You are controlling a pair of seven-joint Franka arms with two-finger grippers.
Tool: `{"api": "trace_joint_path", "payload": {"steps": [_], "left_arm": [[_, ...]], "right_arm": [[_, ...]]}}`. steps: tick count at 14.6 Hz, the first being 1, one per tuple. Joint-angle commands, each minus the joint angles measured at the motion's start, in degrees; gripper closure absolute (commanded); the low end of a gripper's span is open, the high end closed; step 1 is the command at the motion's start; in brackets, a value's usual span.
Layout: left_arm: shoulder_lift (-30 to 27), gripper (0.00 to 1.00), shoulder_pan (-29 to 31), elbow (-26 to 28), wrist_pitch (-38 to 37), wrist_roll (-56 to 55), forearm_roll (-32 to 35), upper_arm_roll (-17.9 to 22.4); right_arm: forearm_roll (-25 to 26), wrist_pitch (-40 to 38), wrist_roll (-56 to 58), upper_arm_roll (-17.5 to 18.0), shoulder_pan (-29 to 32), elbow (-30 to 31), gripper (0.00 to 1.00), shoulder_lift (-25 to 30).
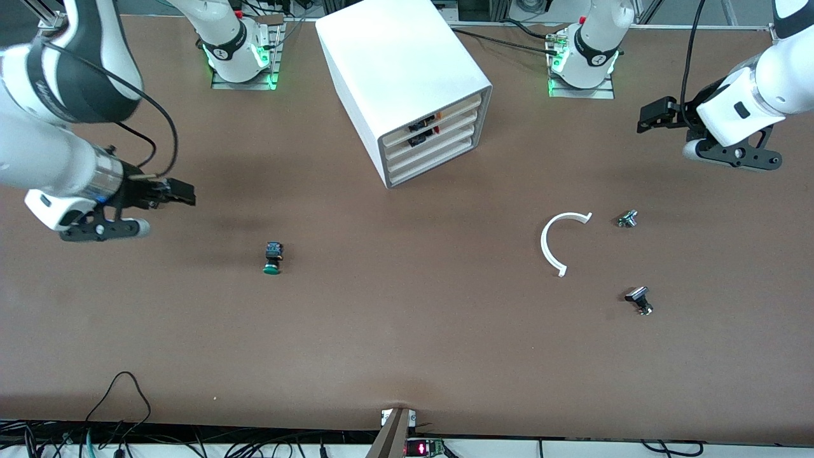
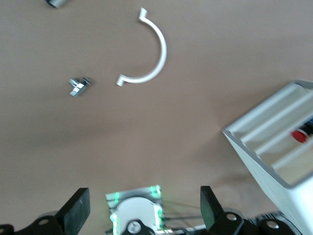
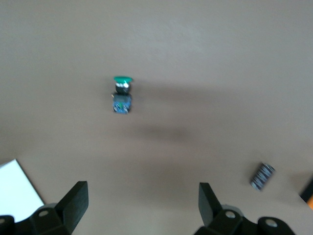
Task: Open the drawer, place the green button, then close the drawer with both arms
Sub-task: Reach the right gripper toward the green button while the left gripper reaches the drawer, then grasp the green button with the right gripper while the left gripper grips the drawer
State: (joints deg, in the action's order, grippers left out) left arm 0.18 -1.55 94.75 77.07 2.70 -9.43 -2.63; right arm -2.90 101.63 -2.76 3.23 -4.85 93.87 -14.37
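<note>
One cabinet (image 1: pixel 407 76), four drawers, one green button (image 1: pixel 273 259), two black-and-silver buttons (image 1: pixel 638 299), one white arc (image 1: pixel 554 242).

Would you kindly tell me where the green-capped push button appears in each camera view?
Front view: green-capped push button lies on the brown table toward the right arm's end, nearer the camera than the white drawer cabinet.
Left wrist view: not in it.
Right wrist view: button in the upper middle.
Shared landmark: the cabinet, whose corner also shows.
</note>
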Motion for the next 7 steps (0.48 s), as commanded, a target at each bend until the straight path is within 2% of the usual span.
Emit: {"api": "trace_joint_path", "payload": {"steps": [1,4,7], "left_arm": [[6.3,0.01,0.6,-3.0,-3.2,2.1,-5.9,0.1],[13.1,0.01,-0.4,-2.6,-3.3,4.3,-11.5,-0.2],[20.2,0.01,0.0,-2.2,-2.7,12.6,-20.0,-0.1]], "right_arm": [[-0.9,7.9,-1.5,-0.2,-2.4,5.3,0.0,-1.1],[-0.9,17.3,-1.3,-0.2,-4.8,10.7,0.0,-2.9],[-0.5,27.1,-1.0,-0.2,-6.2,14.6,0.0,-6.4]]}}
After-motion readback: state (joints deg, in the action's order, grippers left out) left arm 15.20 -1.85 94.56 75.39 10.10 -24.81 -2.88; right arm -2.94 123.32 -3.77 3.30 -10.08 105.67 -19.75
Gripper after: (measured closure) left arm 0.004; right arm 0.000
